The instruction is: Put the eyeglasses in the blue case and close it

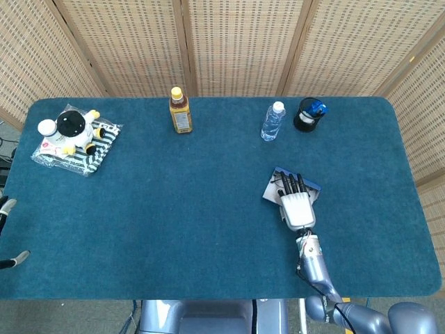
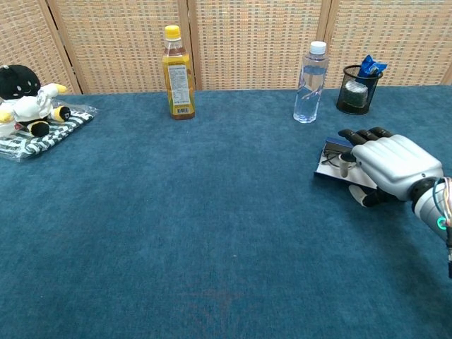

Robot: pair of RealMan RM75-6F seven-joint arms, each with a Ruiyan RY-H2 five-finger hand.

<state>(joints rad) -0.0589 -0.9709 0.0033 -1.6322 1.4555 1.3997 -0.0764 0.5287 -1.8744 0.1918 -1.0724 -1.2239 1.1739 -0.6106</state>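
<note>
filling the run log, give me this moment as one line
right hand on blue case | lid open | glasses partly hidden | left fingertips at left edge of view

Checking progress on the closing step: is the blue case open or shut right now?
Open. The right hand lies over the blue case, hiding most of it; only part of its white inside with the dark-framed glasses and its blue far edge show.

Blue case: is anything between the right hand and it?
Nothing visible. The right hand lies right over the case, fingers reaching across it; both views show only bare table around it. The bottles stand well back.
</note>
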